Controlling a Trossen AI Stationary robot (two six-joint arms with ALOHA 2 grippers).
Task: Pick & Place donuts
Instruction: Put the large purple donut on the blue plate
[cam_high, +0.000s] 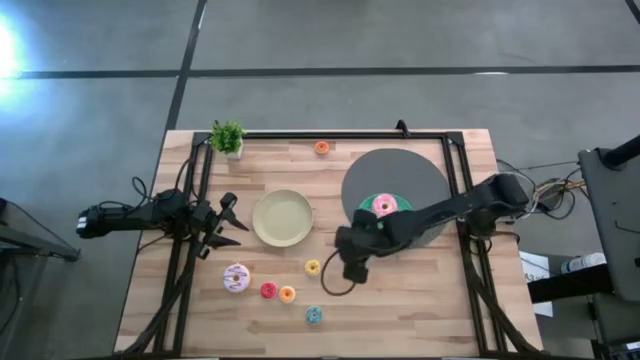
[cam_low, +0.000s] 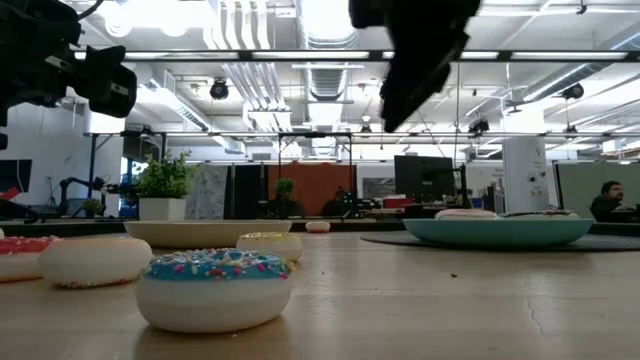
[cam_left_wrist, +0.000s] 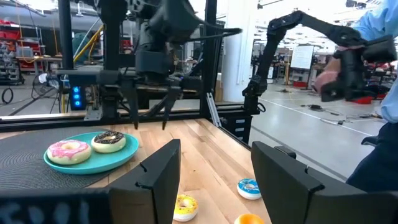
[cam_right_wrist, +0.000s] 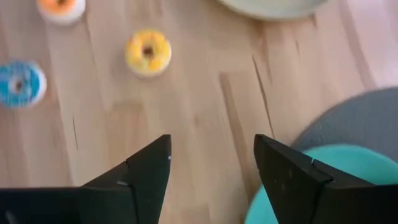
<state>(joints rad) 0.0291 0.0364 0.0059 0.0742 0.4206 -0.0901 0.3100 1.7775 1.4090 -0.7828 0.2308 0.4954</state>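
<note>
A pink donut (cam_high: 384, 207) and a chocolate donut (cam_left_wrist: 109, 141) lie on the teal plate (cam_high: 372, 199). The white-lilac donut (cam_high: 237, 277), red (cam_high: 268, 290), orange (cam_high: 287, 294), yellow (cam_high: 312, 267) and blue (cam_high: 313, 315) minis lie flat on the wood. Another orange mini (cam_high: 322, 147) sits near the far edge. My right gripper (cam_high: 352, 272) hangs open above the table, beside the teal plate and right of the yellow donut (cam_right_wrist: 148, 52), touching nothing. My left gripper (cam_high: 236, 222) waits open at the table's left, by the cream plate (cam_high: 282, 217).
The teal plate rests on a round grey mat (cam_high: 420, 175). A small potted plant (cam_high: 228, 137) stands at the far left corner. A black frame (cam_high: 340, 134) runs along the table's edges. A person (cam_left_wrist: 379, 93) stands beyond the table in the left wrist view.
</note>
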